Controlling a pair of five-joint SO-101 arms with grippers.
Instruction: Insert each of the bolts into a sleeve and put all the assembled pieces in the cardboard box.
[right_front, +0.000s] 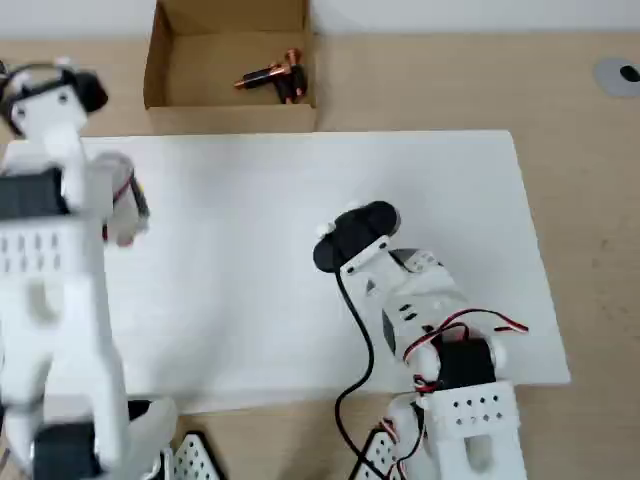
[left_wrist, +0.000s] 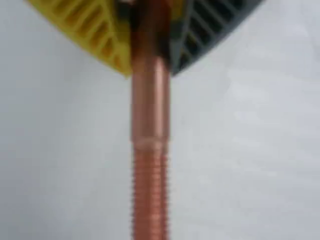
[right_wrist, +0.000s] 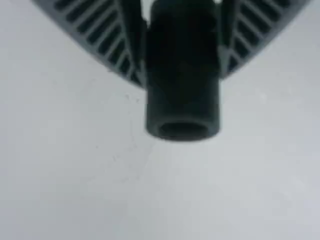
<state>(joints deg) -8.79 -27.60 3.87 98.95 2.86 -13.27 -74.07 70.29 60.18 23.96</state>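
In the left wrist view my left gripper (left_wrist: 150, 62), with one yellow finger (left_wrist: 95, 30) and one dark one, is shut on a copper bolt (left_wrist: 149, 150). The bolt's threaded end points away over the white mat. My right gripper (right_wrist: 182, 75) is shut on a black sleeve (right_wrist: 183, 107), whose open bore faces the mat. From above, the left arm (right_front: 60, 200) stands at the mat's left edge and the right arm (right_front: 360, 240) near its middle. The cardboard box (right_front: 160, 70) at the back holds assembled copper and black pieces (right_front: 272, 77).
A white mat (right_front: 250, 300) covers most of the wooden table (right_front: 580, 200). A grey disc (right_front: 618, 74) lies at the back right corner. Cables and the arm bases crowd the front edge.
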